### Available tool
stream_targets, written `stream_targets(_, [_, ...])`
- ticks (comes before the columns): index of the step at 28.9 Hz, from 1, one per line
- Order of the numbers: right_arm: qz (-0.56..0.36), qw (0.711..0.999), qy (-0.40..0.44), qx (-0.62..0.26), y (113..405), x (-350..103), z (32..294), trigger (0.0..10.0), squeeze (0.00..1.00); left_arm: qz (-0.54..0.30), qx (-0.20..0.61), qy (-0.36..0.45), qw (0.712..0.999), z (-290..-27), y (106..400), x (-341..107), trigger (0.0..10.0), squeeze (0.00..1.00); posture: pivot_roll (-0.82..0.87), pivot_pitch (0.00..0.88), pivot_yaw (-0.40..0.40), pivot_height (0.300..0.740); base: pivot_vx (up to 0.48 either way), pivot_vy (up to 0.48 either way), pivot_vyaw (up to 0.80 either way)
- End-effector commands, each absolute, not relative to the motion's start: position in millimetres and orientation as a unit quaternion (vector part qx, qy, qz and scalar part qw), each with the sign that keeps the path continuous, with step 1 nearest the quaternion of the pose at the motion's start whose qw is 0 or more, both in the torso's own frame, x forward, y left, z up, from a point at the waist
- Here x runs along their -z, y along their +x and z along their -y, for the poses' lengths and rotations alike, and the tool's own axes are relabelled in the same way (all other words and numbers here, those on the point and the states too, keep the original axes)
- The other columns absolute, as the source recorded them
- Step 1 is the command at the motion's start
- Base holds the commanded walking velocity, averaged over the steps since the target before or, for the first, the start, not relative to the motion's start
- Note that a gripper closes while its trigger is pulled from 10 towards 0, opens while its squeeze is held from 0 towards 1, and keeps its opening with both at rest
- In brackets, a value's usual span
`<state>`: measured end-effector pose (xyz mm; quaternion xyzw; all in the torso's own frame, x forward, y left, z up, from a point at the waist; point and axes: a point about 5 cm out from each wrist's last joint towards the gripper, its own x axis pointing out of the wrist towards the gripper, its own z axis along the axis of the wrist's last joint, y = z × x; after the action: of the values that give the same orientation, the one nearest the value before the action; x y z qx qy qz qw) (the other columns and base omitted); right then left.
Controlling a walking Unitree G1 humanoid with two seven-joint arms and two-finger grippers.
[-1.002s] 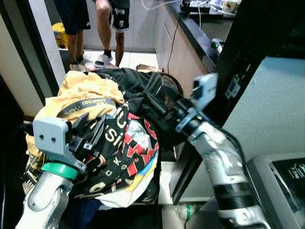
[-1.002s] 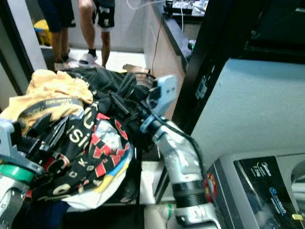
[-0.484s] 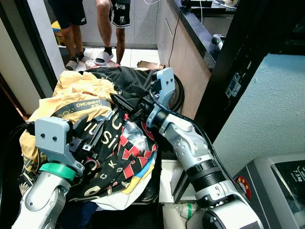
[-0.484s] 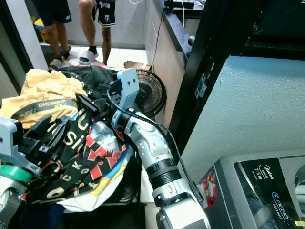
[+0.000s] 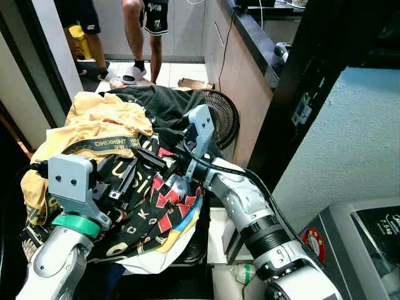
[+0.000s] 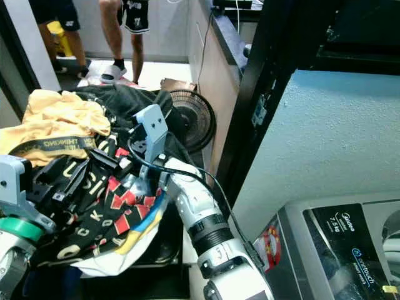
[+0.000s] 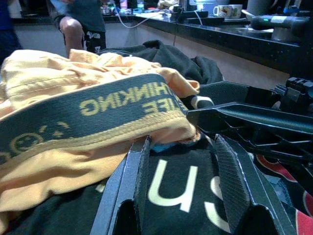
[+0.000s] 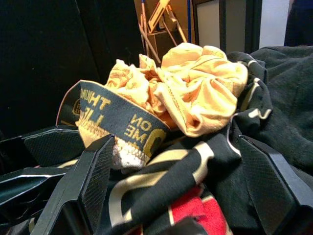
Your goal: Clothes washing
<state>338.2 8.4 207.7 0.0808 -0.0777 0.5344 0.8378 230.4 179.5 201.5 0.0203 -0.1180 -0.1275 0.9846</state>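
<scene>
Clothes heaped: yellow, black, red-patterned garments

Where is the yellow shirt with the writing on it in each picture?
Left eye view: yellow shirt, upper left of the pile.
Right eye view: upper left.
Left wrist view: just beyond the open left gripper.
Right wrist view: beyond the open right gripper.
Shared landmark: its dark lettered band.

The tiled floor carries a black fan, a cardboard box and two people's sandalled feet.
</scene>
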Motion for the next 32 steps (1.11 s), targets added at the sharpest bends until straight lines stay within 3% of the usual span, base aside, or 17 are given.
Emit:
stream_targets(1, [0.071, 0.804, 0.065, -0.586, 323.8, -202.3, -25.4, 10.0, 0.00, 0.113, 0.135, 0.025, 0.984, -175.5, 231.2, -201.0, 10.0, 0.00, 0.08, 0.031, 0.009, 0.740, 0.000, 0.000, 0.00])
stream_targets(5, [0.073, 0.803, 0.068, -0.588, 323.2, -201.4, -26.0, 9.6, 0.00, 0.113, 0.136, 0.025, 0.984, -175.4, 231.2, -201.1, 10.0, 0.00, 0.08, 0.031, 0.009, 0.740, 0.000, 0.000, 0.00])
stream_targets(6, [0.075, 0.802, 0.072, -0.588, 323.3, -201.8, -26.0, 4.3, 0.00, 0.114, 0.136, 0.025, 0.984, -175.2, 231.3, -201.2, 10.0, 0.00, 0.08, 0.031, 0.009, 0.740, 0.000, 0.000, 0.00])
stream_targets(7, [0.075, 0.802, 0.072, -0.588, 323.3, -201.8, -26.0, 4.3, 0.00, 0.114, 0.136, 0.025, 0.984, -175.2, 231.3, -201.2, 10.0, 0.00, 0.08, 0.031, 0.009, 0.740, 0.000, 0.000, 0.00])
stream_targets(8, [0.077, 0.801, 0.075, -0.589, 323.3, -202.6, -26.2, 2.7, 0.00, 0.114, 0.137, 0.025, 0.984, -174.8, 231.3, -201.4, 10.0, 0.00, 0.08, 0.032, 0.008, 0.740, 0.000, 0.000, 0.00])
stream_targets(10, [0.078, 0.800, 0.076, -0.590, 323.4, -203.1, -26.3, 2.7, 0.00, 0.113, 0.138, 0.025, 0.984, -174.5, 231.3, -201.5, 10.0, 0.00, 0.08, 0.032, 0.008, 0.740, 0.000, 0.000, 0.00])
stream_targets(11, [0.079, 0.800, 0.077, -0.590, 323.4, -203.7, -26.3, 2.1, 0.00, 0.113, 0.139, 0.025, 0.984, -173.7, 231.2, -201.4, 10.0, 0.00, 0.08, 0.032, 0.008, 0.740, 0.000, 0.000, 0.00])
stream_targets(12, [0.079, 0.800, 0.077, -0.590, 323.4, -203.7, -26.3, 2.1, 0.00, 0.113, 0.139, 0.025, 0.984, -173.7, 231.2, -201.4, 10.0, 0.00, 0.08, 0.032, 0.008, 0.740, 0.000, 0.000, 0.00])
stream_targets(13, [0.082, 0.801, 0.076, -0.588, 323.9, -204.7, -25.7, 5.7, 0.00, 0.112, 0.140, 0.025, 0.983, -173.3, 231.1, -201.2, 10.0, 0.00, 0.08, 0.030, 0.009, 0.740, 0.000, 0.000, 0.00])
stream_targets(14, [0.086, 0.804, 0.076, -0.583, 324.9, -205.8, -24.8, 10.0, 0.00, 0.112, 0.141, 0.025, 0.983, -173.2, 231.1, -201.1, 10.0, 0.00, 0.08, 0.030, 0.009, 0.740, 0.000, 0.000, 0.00])
stream_targets(23, [0.111, 0.831, 0.096, -0.536, 335.0, -214.8, -15.6, 10.0, 0.00, 0.109, 0.113, 0.032, 0.987, -179.2, 235.4, -200.9, 10.0, 0.00, 0.08, 0.022, 0.011, 0.740, 0.000, 0.000, 0.00])
stream_targets(28, [0.167, 0.880, 0.158, -0.416, 356.0, -236.9, 13.6, 10.0, 0.00, 0.110, 0.077, 0.016, 0.991, -186.3, 240.9, -203.8, 10.0, 0.00, 0.08, 0.022, 0.011, 0.740, 0.000, 0.000, 0.00])
stream_targets(32, [0.182, 0.885, 0.168, -0.395, 360.1, -244.5, 26.2, 10.0, 0.00, 0.114, 0.080, 0.014, 0.990, -186.1, 241.1, -204.6, 10.0, 0.00, 0.08, 0.013, 0.009, 0.740, 0.000, 0.000, 0.00])
